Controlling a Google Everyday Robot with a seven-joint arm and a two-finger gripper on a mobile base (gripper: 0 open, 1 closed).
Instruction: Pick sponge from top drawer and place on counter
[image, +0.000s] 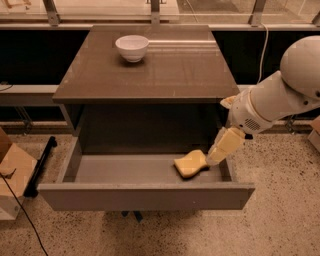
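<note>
The yellow sponge (191, 164) lies on the grey floor of the open top drawer (125, 170), at its right end near the front panel. My gripper (216, 158) hangs down from the white arm at the right, just inside the drawer's right wall. Its tip is right beside the sponge's right edge; I cannot tell whether it touches. The counter (175, 70) is the glossy grey-brown top above the drawer.
A white bowl (132, 48) stands at the counter's back left. A cardboard box (12, 180) and a black cable lie on the floor at the left. A rail and a dark wall run behind the cabinet.
</note>
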